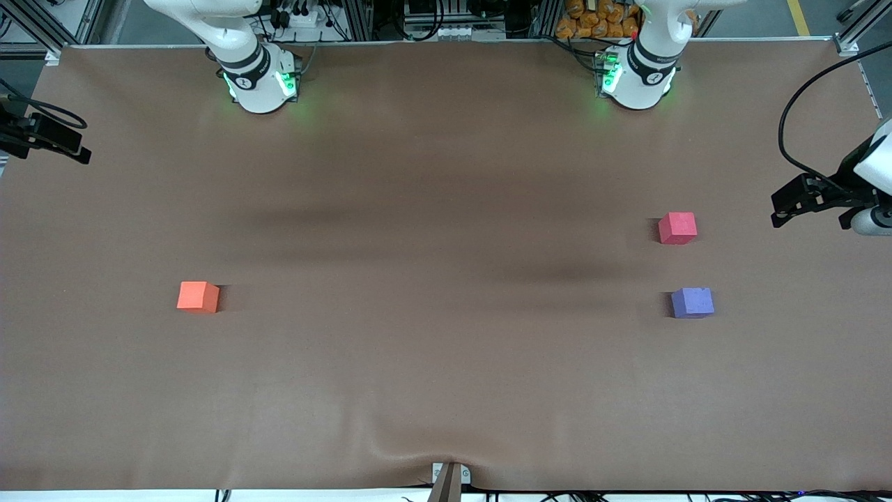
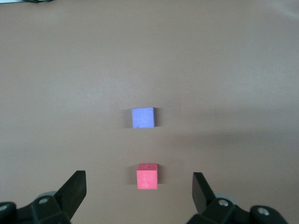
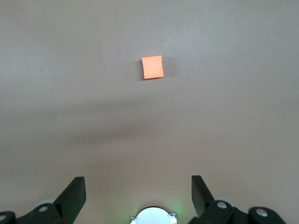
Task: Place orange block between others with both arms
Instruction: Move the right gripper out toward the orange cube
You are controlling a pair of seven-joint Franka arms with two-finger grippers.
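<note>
The orange block (image 1: 198,296) (image 3: 152,67) lies alone on the brown table toward the right arm's end. The others, a pinkish-red cube (image 1: 677,228) (image 2: 147,176) and a purple cube (image 1: 693,302) (image 2: 143,117), lie toward the left arm's end. The purple one is nearer the front camera, with a gap between them. My left gripper (image 2: 139,175) hangs open high over the pinkish-red cube. My right gripper (image 3: 138,179) is open high over the table near its own base, well short of the orange block. Neither holds anything. Both hands are at the sides of the front view.
The arm bases (image 1: 261,84) (image 1: 637,80) glow green along the table's robot edge. My right gripper overhangs one end of the table. My left gripper overhangs the end by the cubes.
</note>
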